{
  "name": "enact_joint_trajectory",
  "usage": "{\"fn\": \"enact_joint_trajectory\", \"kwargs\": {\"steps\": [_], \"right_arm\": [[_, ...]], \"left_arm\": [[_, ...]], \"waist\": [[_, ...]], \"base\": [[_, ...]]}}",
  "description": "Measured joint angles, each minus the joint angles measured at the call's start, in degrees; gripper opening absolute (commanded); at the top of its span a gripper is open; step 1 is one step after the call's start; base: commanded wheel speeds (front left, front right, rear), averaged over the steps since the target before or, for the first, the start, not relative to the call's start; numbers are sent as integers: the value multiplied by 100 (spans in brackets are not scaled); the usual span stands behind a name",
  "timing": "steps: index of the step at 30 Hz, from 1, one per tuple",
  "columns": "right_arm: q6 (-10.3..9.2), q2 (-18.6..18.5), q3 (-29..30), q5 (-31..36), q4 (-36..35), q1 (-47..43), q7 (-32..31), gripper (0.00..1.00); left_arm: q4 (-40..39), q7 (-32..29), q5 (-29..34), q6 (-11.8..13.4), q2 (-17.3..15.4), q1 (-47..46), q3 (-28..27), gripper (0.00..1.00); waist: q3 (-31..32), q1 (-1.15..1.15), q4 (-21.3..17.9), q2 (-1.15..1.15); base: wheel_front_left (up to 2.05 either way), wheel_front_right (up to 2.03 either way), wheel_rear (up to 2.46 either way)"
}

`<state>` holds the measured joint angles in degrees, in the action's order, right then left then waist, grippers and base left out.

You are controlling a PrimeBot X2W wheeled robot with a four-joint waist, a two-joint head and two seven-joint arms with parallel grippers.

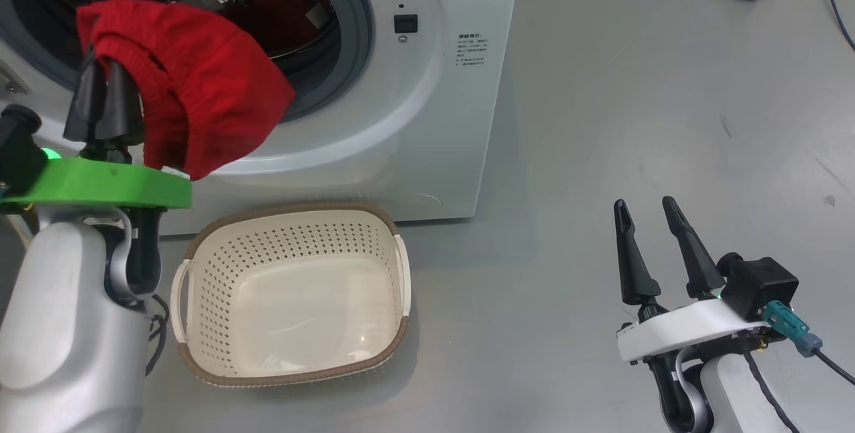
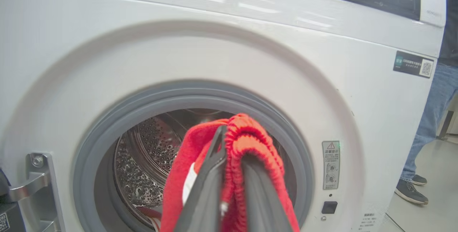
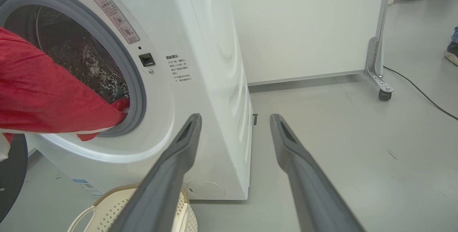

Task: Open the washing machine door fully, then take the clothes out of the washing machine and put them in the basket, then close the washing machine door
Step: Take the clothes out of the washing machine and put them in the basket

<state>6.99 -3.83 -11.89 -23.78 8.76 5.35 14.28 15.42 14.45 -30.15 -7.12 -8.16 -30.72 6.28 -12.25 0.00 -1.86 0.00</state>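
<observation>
The left gripper [image 1: 105, 89], jaws pinched shut on the red clothes [image 1: 200, 79], held them at the washing machine [image 1: 434, 119] mouth, with the basket [image 1: 287, 211] on the floor [image 1: 634, 85] just before the machine. Over open floor to the machine's right, the right gripper [image 1: 646, 203] hung with jaws wide apart, holding nothing. The left wrist view caught a QR-code label [image 2: 413, 63], and the right wrist view a warning sticker [image 3: 116, 17] whose text was unreadable.

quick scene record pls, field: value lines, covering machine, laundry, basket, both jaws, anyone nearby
washing machine: opening uncovered, more red fabric inside the drum
left jaws: shut on the red garment, holding it up in front of the opening
right jaws: open, holding nothing, over the floor off to the machine's side
basket: on the floor in front of the machine, nothing in it
person: jeans leg and dark shoe beside the machine
</observation>
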Motion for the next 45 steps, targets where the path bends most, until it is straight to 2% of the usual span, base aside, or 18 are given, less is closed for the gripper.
{"fn": "enact_joint_trajectory", "kwargs": {"steps": [10, 22, 32, 45], "right_arm": [[0, 0, -24, 0, -1, -20, 0, 100], [0, -2, -77, 0, -2, -125, 0, 100], [0, -38, -208, 18, -64, -121, 0, 100], [0, -45, -223, 18, -202, 41, 0, 100]], "left_arm": [[-847, 25, 16, 0, -2, 296, -60, 0], [-839, -31, -2, -1, -49, 1085, 263, 0], [-475, -474, -12, -7, -126, 1682, 526, 0], [370, -837, -32, -8, -225, 1747, 620, 0]], "waist": [[68, 0, 12, 0], [103, 0, 26, 0], [-75, 0, -61, 0], [-597, 0, -356, 0]], "base": [[0, 0, 0], [0, 0, 0], [0, 0, 0], [0, 0, 0]]}}
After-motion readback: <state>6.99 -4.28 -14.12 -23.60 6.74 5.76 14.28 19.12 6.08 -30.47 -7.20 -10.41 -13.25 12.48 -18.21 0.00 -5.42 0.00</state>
